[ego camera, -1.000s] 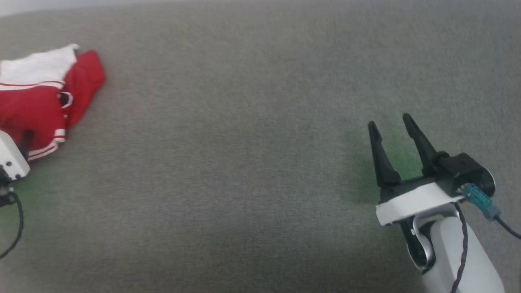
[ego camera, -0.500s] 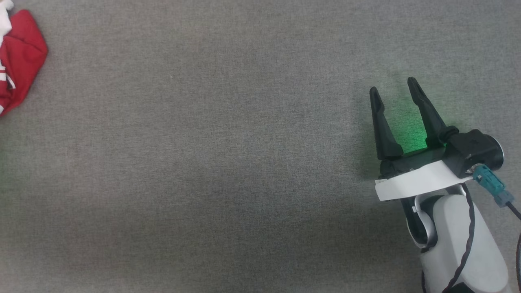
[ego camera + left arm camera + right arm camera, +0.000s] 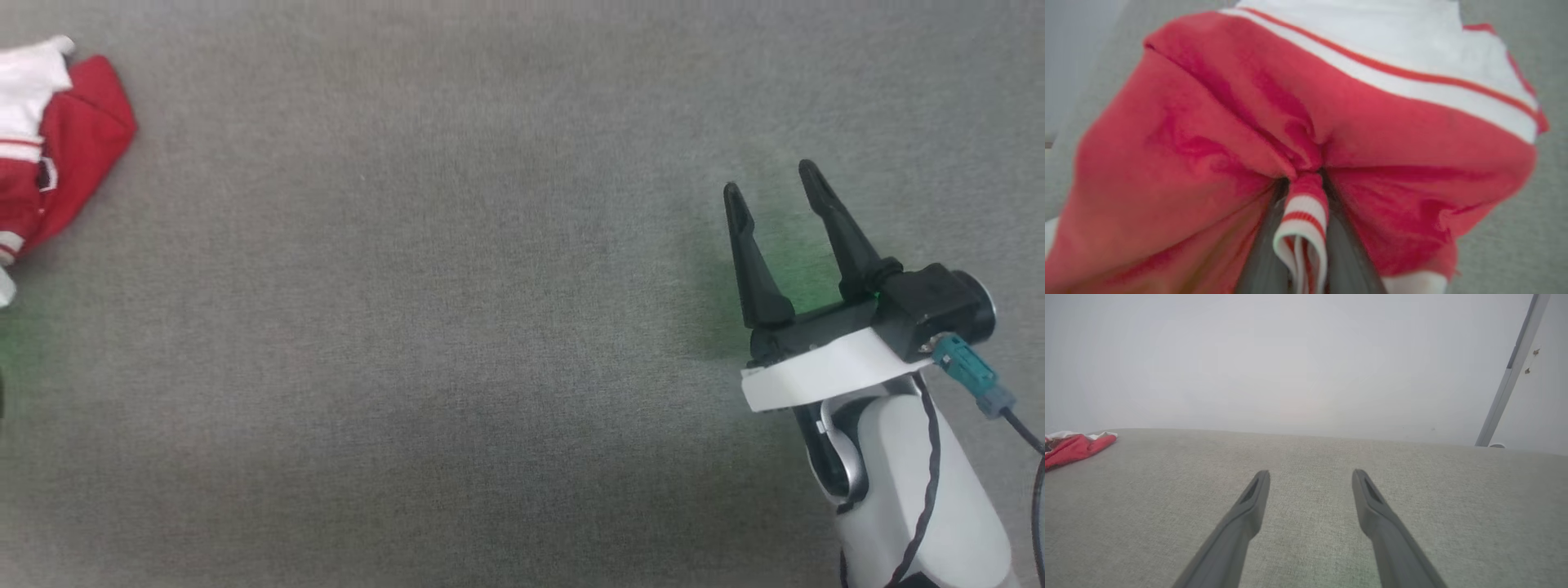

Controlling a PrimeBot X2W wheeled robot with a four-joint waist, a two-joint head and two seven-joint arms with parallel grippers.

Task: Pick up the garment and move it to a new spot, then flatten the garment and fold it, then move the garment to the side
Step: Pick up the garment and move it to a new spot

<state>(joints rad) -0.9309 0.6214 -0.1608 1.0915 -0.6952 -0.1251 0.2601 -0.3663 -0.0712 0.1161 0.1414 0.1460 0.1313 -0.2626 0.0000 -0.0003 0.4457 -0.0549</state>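
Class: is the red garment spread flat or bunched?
Bunched up: the garment puckers into folds where the left gripper pinches its striped hem.

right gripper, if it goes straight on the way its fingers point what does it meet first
Nothing obvious: ahead of the right gripper lies bare grey surface, then a pale wall. The garment sits far to its left. If the fingers slope down, they may graze the surface first; depth is unclear.

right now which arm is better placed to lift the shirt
Left: the left gripper already pinches a fold of the shirt; the right gripper hangs open, far across the grey surface.
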